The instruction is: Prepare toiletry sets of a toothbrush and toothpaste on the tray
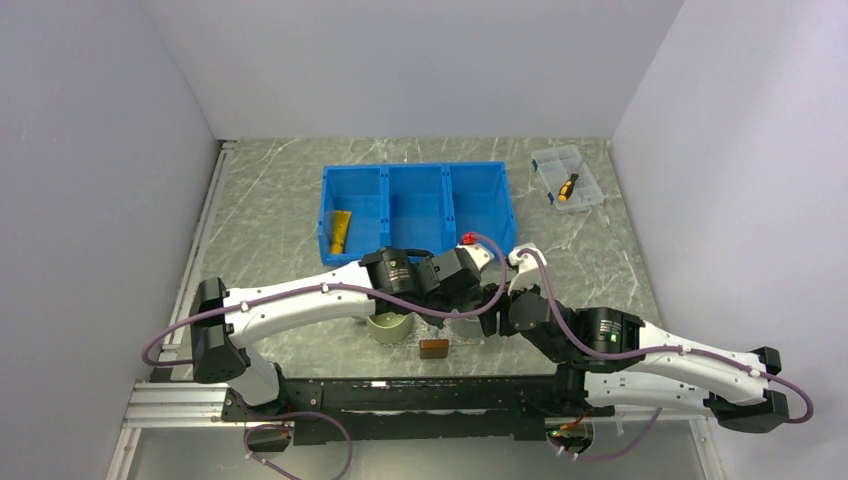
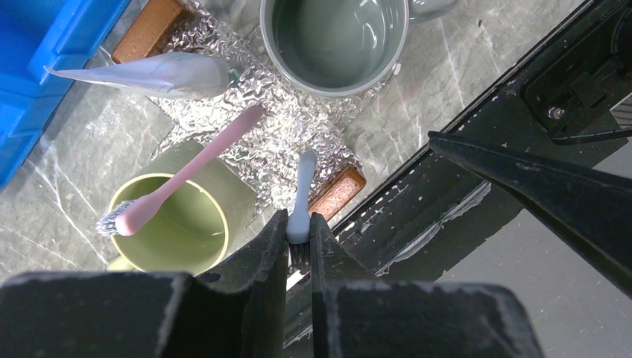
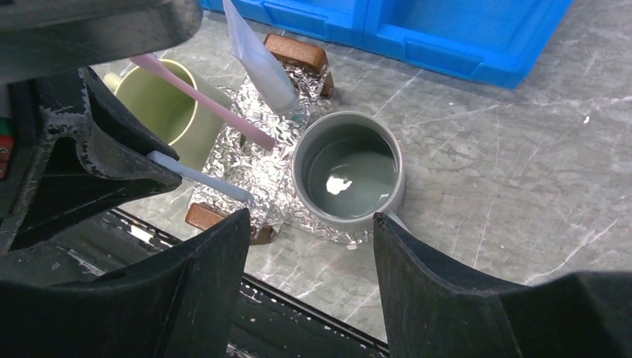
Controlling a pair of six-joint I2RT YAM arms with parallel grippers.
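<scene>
At lower centre I am gripping slim pale-blue toothbrush [image 2: 304,179] in left claw [image 2: 298,225] over foil-lined tray [image 2: 298,119]; white toothpaste tube [image 2: 160,74] already placed.

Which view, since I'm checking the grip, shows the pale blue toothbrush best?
Left wrist: the toothbrush shows nearly whole, pinched at one end by the left gripper. Right wrist shows its shaft sticking out beside that gripper. Top external shows only a small bit of it.
</scene>
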